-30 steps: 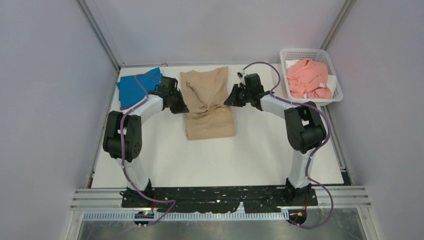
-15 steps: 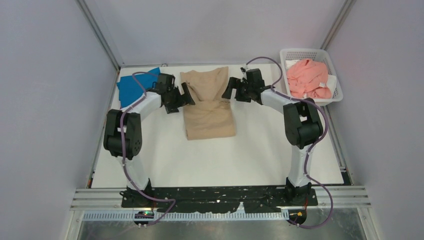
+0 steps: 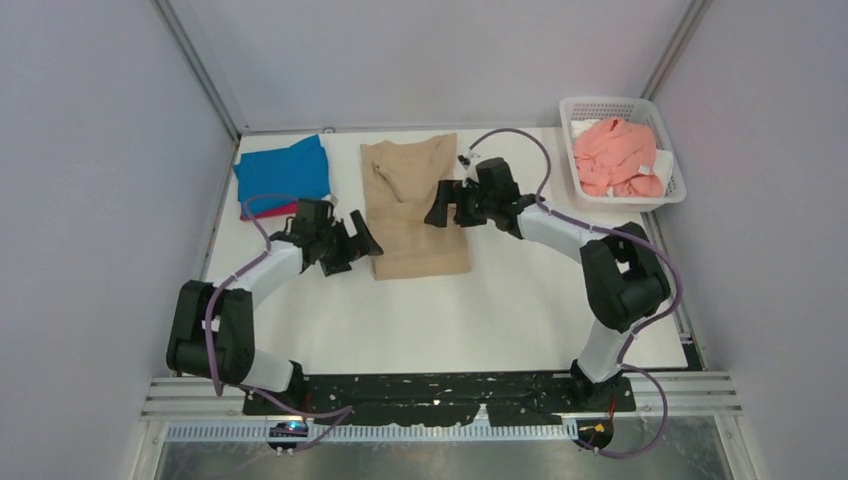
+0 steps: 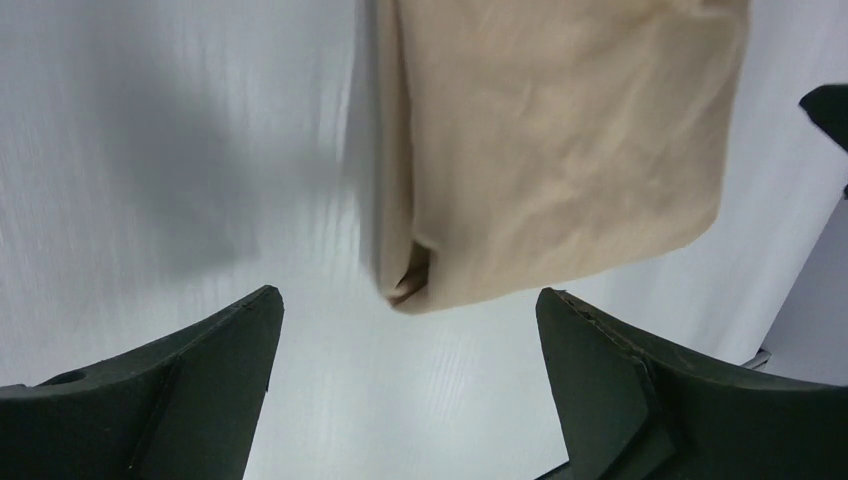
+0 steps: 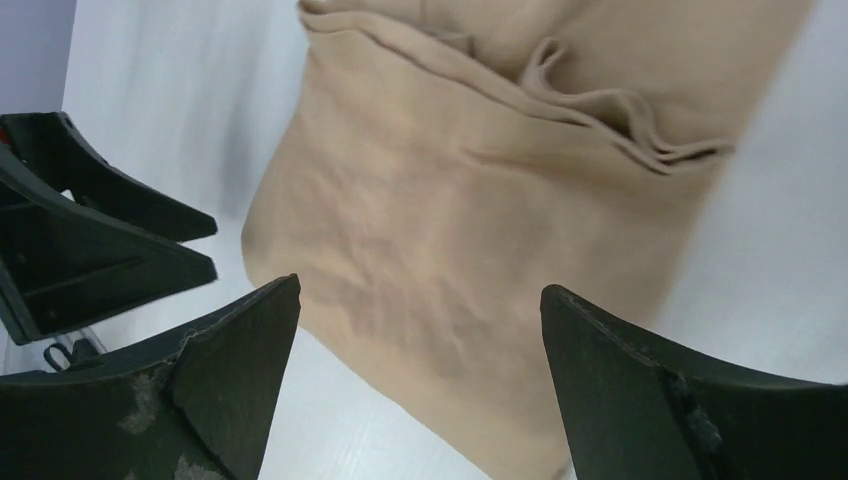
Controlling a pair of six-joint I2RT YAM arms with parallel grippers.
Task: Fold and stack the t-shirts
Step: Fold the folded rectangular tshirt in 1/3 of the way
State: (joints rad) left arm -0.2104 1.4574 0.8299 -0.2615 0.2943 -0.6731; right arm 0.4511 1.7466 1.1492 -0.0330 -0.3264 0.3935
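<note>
Tan shirt (image 3: pixel 412 215) lies flat at upper centre of the white surface (image 3: pixel 450 320), folded into a long strip. Left claw (image 3: pixel 364 245) is at the strip's lower-left corner, spread wide with nothing in it. In its wrist view the corner sits between the two fingers, with cloth layers showing at the edge.

Right claw (image 3: pixel 438 205) is over the strip's right edge about mid-length, also spread and gripping nothing. Its wrist view shows wrinkled tan cloth below, with bunched folds toward the top of the frame. Can't tell if either claw touches the cloth.

Blue shirt (image 3: pixel 283 170) is folded at upper left, and a magenta-red shirt (image 3: pixel 268 211) peeks out under its lower edge. Pink shirt (image 3: pixel 615 155) is crumpled in the basket (image 3: pixel 610 102) at upper right.
</note>
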